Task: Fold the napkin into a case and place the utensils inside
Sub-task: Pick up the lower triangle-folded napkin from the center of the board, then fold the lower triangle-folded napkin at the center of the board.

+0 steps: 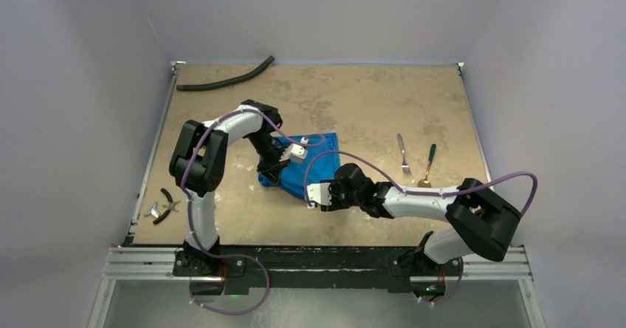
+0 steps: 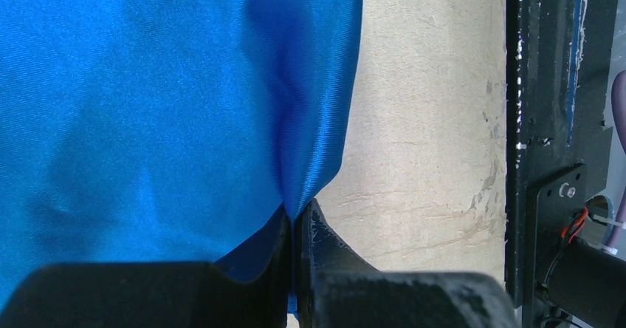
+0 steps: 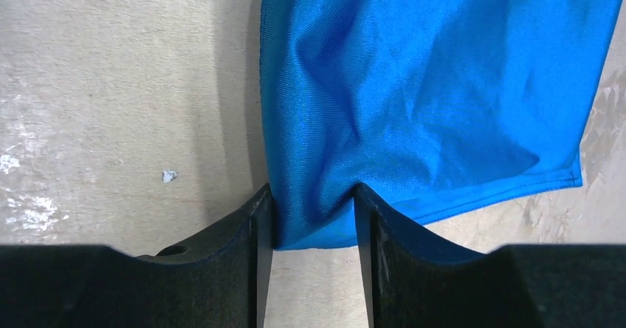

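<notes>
The left gripper point(image 2: 298, 221) is clamped tight on a fold of the napkin point(image 2: 148, 106), and the cloth puckers toward its fingertips. The right gripper point(image 3: 314, 224) has its 2 fingers part-way apart, with the napkin's corner filling the gap and touching both. Whether it truly grips, I cannot tell. The blue cloth lies crumpled in the middle of the table point(image 1: 369, 99). The fork point(image 1: 402, 155) and spoon point(image 1: 427, 168) lie side by side to its right, apart from it.

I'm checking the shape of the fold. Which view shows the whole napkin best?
Top external: the napkin shows nearly whole, only partly covered. Left wrist shows just a pinched fold close up; right wrist, one edge between its jaws.
</notes>
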